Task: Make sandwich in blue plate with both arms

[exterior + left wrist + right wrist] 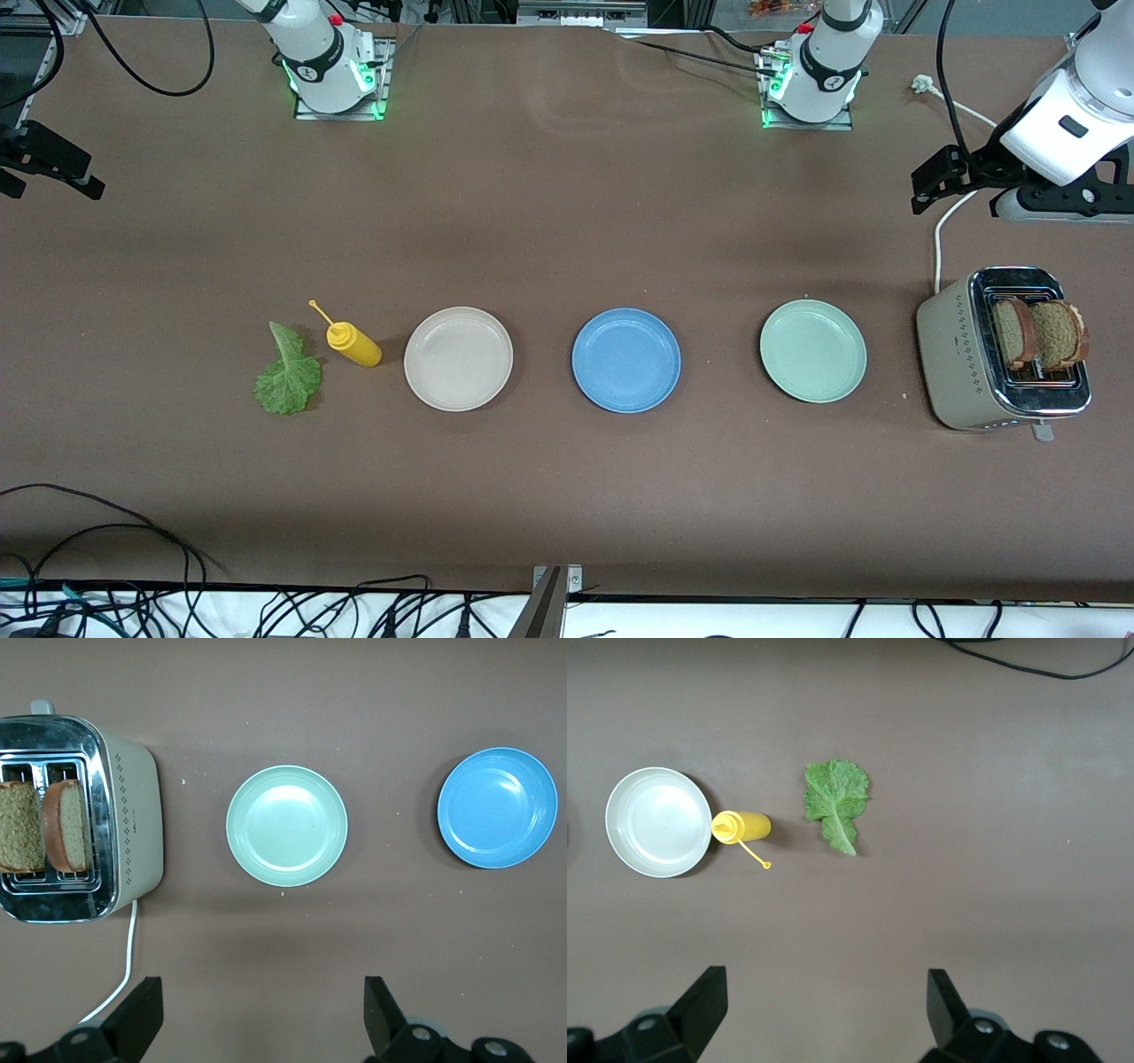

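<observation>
Two bread slices (1038, 334) half-hidden in toaster (974, 354), both pincers apart, right pincer (824, 1010) edge-cropped.

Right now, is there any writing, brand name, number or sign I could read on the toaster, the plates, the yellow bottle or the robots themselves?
No text can be read anywhere.
White robot arm bases: a small dark round emblem, too small to read.
Beige and chrome toaster: only rows of small diamond-shaped marks, no words.
Yellow plastic squeeze bottle: no label visible.
Round blue plate, pale mint-green plate, off-white plate: plain, unmarked.
</observation>
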